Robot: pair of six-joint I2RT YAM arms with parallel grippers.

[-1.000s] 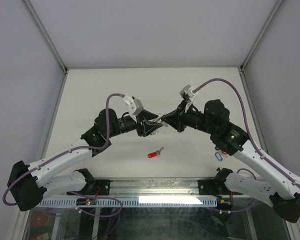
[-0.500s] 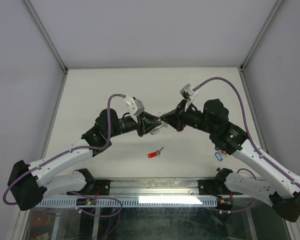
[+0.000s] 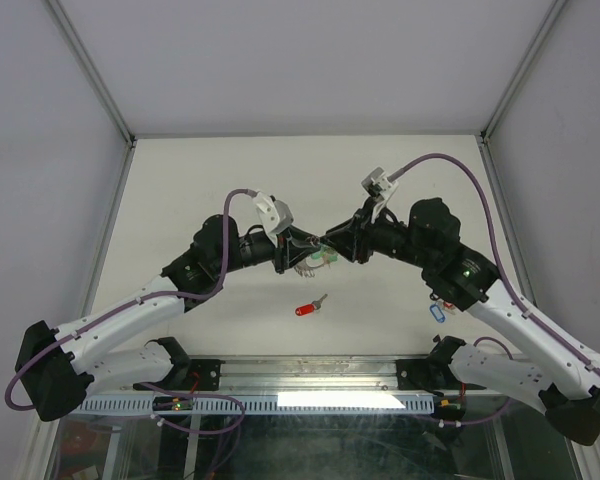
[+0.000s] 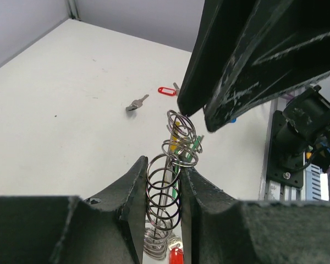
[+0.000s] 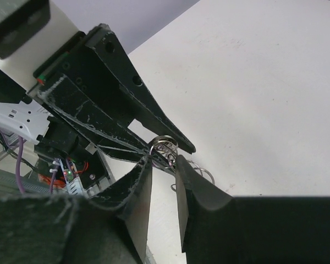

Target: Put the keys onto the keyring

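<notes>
The keyring [image 4: 164, 192], a silvery coiled wire loop, is held in the air between the two arms. My left gripper [image 4: 160, 165] is shut on its coil. In the top view the left gripper [image 3: 300, 252] and right gripper [image 3: 328, 243] meet tip to tip. My right gripper [image 5: 164, 157] is opening around the coil's end [image 5: 165, 147]. Keys with a green tag [image 4: 196, 146] and a yellow tag [image 4: 176, 127] hang on the ring by small rings. A red tag [image 4: 176, 257] shows below the coil. A red-tagged key [image 3: 308, 307] lies on the table.
A bare silver key [image 4: 136, 104] lies on the table near the red-tagged key [image 4: 166, 90]. A blue tag [image 3: 438, 312] lies by the right arm's forearm. White walls and metal posts enclose the table on three sides.
My left gripper has closed on the coil. The ring with the green tag now hangs lower between the two grippers.
</notes>
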